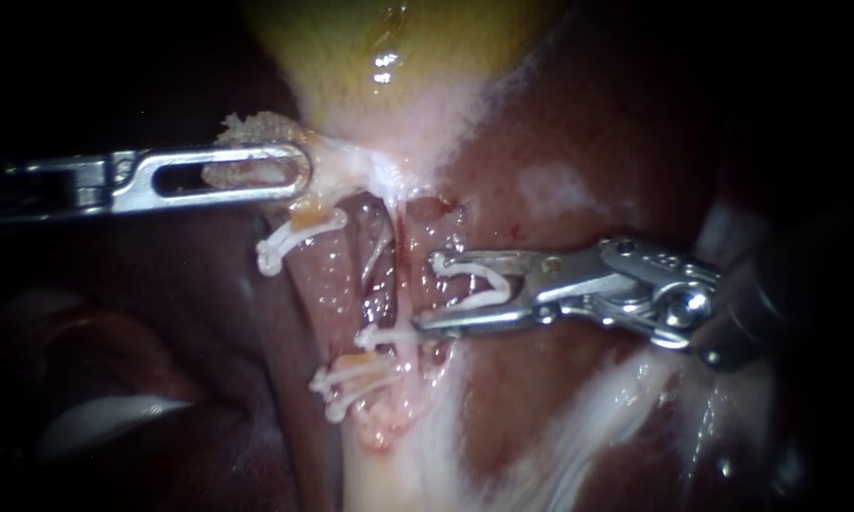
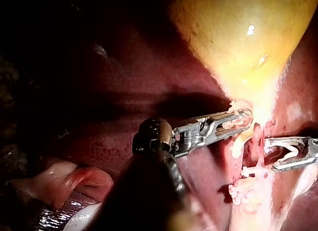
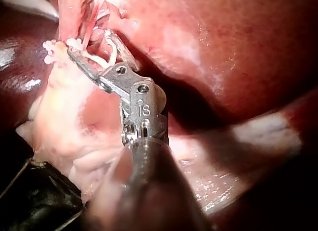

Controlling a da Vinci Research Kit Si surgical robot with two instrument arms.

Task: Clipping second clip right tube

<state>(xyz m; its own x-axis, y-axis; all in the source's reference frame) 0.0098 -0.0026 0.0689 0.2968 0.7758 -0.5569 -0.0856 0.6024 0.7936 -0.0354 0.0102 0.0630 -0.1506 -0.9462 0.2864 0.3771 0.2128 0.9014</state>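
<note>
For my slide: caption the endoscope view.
Right instrument holds a white clip; left instrument grips tissue below the gallbladder.

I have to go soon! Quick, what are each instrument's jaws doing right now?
Left instrument: jaws shut on tissue just below the gallbladder.
Right instrument: jaws hold a white clip that is not squeezed closed yet.

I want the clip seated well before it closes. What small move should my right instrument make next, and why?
Probably advance the right instrument slightly toward the right tube. Its jaws hold a white clip spread wide, and the tube seems to lie only at the jaw tips, above the placed clip on it. The left instrument grips the gallbladder neck.
</note>
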